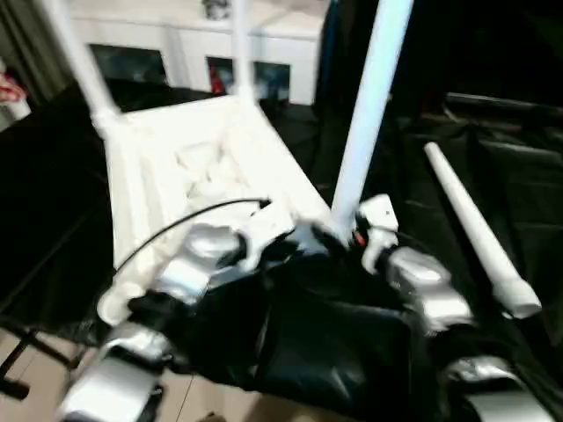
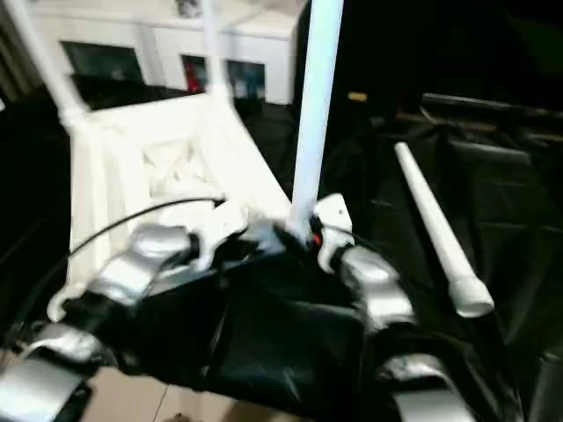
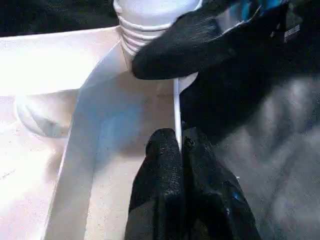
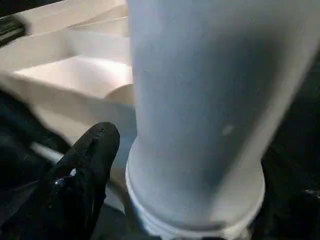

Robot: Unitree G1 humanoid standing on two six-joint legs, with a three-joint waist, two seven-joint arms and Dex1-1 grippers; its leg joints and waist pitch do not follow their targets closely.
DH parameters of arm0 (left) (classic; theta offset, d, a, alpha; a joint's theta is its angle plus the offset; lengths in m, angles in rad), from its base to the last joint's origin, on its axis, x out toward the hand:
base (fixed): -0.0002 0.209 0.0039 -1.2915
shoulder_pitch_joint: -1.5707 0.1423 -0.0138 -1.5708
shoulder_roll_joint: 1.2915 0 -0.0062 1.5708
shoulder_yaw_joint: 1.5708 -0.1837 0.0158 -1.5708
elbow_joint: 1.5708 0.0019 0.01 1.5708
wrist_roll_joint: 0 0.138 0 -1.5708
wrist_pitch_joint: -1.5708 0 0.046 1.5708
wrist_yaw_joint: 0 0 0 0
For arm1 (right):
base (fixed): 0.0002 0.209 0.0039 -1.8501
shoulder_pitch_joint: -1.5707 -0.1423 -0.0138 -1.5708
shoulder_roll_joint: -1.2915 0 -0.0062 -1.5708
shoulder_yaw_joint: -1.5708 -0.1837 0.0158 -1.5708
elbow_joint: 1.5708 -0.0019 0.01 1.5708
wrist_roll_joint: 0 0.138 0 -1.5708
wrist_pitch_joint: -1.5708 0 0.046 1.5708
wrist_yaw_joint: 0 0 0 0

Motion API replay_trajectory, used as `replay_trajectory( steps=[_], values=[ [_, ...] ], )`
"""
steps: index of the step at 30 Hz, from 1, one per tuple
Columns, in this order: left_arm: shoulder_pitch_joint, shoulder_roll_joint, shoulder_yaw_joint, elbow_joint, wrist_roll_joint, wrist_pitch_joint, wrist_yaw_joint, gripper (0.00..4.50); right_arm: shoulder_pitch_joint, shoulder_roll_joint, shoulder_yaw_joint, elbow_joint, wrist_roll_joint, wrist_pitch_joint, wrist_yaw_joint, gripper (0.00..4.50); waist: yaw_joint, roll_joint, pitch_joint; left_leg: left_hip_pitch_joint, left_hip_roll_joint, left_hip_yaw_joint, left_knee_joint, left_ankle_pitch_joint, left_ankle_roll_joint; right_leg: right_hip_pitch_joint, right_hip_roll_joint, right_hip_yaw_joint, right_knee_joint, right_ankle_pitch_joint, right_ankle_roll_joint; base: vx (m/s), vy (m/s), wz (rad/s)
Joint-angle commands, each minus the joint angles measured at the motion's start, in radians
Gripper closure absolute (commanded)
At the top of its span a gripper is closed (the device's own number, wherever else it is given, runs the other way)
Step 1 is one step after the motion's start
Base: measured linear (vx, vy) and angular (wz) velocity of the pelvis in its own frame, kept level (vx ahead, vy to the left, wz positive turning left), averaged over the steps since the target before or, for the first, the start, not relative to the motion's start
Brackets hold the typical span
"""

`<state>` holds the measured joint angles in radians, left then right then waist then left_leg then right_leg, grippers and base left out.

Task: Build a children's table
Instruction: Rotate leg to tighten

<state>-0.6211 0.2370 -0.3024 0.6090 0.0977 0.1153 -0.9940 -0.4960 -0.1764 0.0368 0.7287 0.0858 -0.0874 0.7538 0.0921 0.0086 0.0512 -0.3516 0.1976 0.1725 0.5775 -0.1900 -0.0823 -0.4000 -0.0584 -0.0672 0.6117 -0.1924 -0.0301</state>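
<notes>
Black cloth (image 1: 493,176) covers the raised surface where the work lies, and a white cabinet with glass doors (image 1: 176,53) stands along the far side of the room. On the cloth the table top (image 1: 176,176) rests upside down, ribbed hollow underside upward, so that its corner sockets face up and can take legs from above. Two legs (image 1: 75,53) already stand in the far corners, and a third leg (image 1: 369,114) rises upright at the near corner on the robot's right, its ribbed foot at or in the socket; how deeply it sits I cannot tell. A fourth leg (image 1: 475,233) lies loose on the cloth well to the right of the top, waiting its turn. The left end effector (image 3: 180,150) is clenched on the thin white wall of the top just beside that near socket, most likely pinning the top so it does not slide or tip while the leg is worked in. The right end effector (image 4: 125,170) is at the base of the third leg with one black finger (image 4: 90,165) beside the shaft; it is open and not gripping the leg. Of the sockets, three hold a leg, and the near left corner (image 1: 119,303) seems unfilled, so the task looks a little past halfway.
</notes>
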Motion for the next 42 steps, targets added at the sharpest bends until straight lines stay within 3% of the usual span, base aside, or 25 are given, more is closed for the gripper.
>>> replay_trajectory(
  steps=[1, 5, 13, 19, 24, 28, 31, 32, 36, 37, 39, 41, 42],
  values=[
    [0.013, 0.005, -0.039, -0.039, -0.019, -0.038, -0.067, 4.50, 0.021, -0.009, 0.063, -0.040, 0.013, 0.010, 0.123, 0.67, 0.006, -0.002, -0.062, -0.001, 0.038, -0.008, -0.060, -0.152, 0.083, 0.057, -0.087, 0.051, -0.071, -0.110, -0.235, 0.000, 0.000, 0.00],
    [0.026, 0.036, -0.033, -0.050, -0.033, -0.062, -0.113, 4.50, 0.039, -0.057, 0.082, -0.069, 0.018, 0.000, 0.213, 0.67, 0.017, -0.003, -0.063, 0.000, 0.039, -0.006, -0.059, -0.149, 0.083, 0.058, -0.086, 0.050, -0.067, -0.098, -0.235, 0.000, 0.000, 0.00],
    [0.056, 0.130, -0.029, -0.095, -0.080, -0.076, -0.272, 4.50, 0.092, -0.136, 0.129, -0.194, 0.066, 0.082, 0.422, 0.67, 0.029, -0.003, -0.063, -0.002, 0.040, -0.006, -0.058, -0.142, 0.083, 0.057, -0.085, 0.049, -0.066, -0.106, -0.225, 0.000, 0.000, 0.00],
    [0.062, 0.164, -0.031, -0.105, -0.092, -0.077, -0.322, 4.50, 0.102, -0.149, 0.142, -0.209, 0.065, 0.088, 0.444, 1.27, 0.031, -0.001, -0.061, 0.000, 0.039, -0.007, -0.061, -0.161, 0.066, 0.054, -0.086, 0.050, -0.072, -0.164, -0.212, 0.000, 0.000, 0.00],
    [0.066, 0.180, -0.031, -0.107, -0.095, -0.078, -0.343, 4.50, 0.109, -0.154, 0.144, -0.229, 0.076, 0.108, 0.458, 1.68, 0.031, -0.002, -0.063, 0.000, 0.039, -0.006, -0.059, -0.147, 0.066, 0.054, -0.084, 0.050, -0.068, -0.126, -0.220, 0.000, 0.000, 0.00],
    [0.068, 0.183, -0.030, -0.110, -0.096, -0.075, -0.349, 4.50, 0.120, -0.160, 0.148, -0.253, 0.085, 0.126, 0.468, 1.76, 0.034, -0.003, -0.064, -0.001, 0.039, -0.006, -0.059, -0.137, 0.067, 0.056, -0.085, 0.050, -0.065, -0.116, -0.217, 0.000, 0.000, 0.00],
    [0.058, 0.159, -0.021, -0.096, -0.086, -0.065, -0.292, 4.50, 0.118, -0.139, 0.127, -0.241, 0.090, 0.123, 0.418, 1.78, 0.035, -0.003, -0.064, -0.001, 0.038, -0.006, -0.058, -0.139, 0.064, 0.055, -0.085, 0.049, -0.067, -0.129, -0.213, 0.000, 0.000, 0.00],
    [0.042, 0.126, -0.012, -0.073, -0.070, -0.048, -0.216, 4.50, 0.106, -0.106, 0.096, -0.212, 0.089, 0.115, 0.332, 1.78, 0.033, -0.007, -0.063, -0.002, 0.039, -0.005, -0.059, -0.139, 0.064, 0.054, -0.086, 0.051, -0.068, -0.130, -0.214, 0.000, 0.000, 0.00],
    [0.026, 0.092, -0.005, -0.053, -0.056, -0.028, -0.151, 4.50, 0.093, -0.076, 0.071, -0.179, 0.078, 0.105, 0.243, 1.78, 0.027, -0.009, -0.059, 0.000, 0.035, -0.010, -0.064, -0.178, 0.034, 0.055, -0.090, 0.051, -0.080, -0.246, -0.181, 0.000, 0.000, 0.00],
    [0.014, 0.061, -0.002, -0.040, -0.052, -0.010, -0.109, 4.50, 0.084, -0.051, 0.057, -0.152, 0.068, 0.099, 0.172, 1.78, 0.024, -0.012, -0.060, -0.001, 0.035, -0.009, -0.064, -0.172, 0.033, 0.055, -0.089, 0.052, -0.078, -0.238, -0.180, 0.000, 0.000, 0.00],
    [-0.017, -0.038, -0.010, 0.000, -0.025, 0.039, 0.026, 4.50, 0.062, 0.035, 0.022, -0.072, 0.034, 0.107, -0.060, 1.78, 0.017, -0.005, -0.059, 0.000, 0.035, -0.009, -0.063, -0.164, 0.027, 0.051, -0.089, 0.053, -0.078, -0.224, -0.186, 0.000, 0.000, 0.00],
    [-0.022, -0.054, -0.014, 0.008, -0.019, 0.047, 0.048, 4.50, 0.059, 0.049, 0.019, -0.061, 0.030, 0.111, -0.093, 1.79, 0.013, -0.008, -0.059, 0.002, 0.031, -0.011, -0.063, -0.175, 0.013, 0.054, -0.090, 0.050, -0.082, -0.258, -0.180, 0.000, 0.000, 0.00],
    [-0.031, -0.076, -0.018, 0.024, -0.007, 0.053, 0.085, 4.50, 0.050, 0.070, 0.013, -0.038, 0.020, 0.121, -0.155, 1.79, 0.011, -0.010, -0.059, -0.003, 0.030, -0.012, -0.063, -0.167, 0.020, 0.058, -0.090, 0.051, -0.081, -0.255, -0.174, 0.000, 0.000, 0.00]
  ],
)
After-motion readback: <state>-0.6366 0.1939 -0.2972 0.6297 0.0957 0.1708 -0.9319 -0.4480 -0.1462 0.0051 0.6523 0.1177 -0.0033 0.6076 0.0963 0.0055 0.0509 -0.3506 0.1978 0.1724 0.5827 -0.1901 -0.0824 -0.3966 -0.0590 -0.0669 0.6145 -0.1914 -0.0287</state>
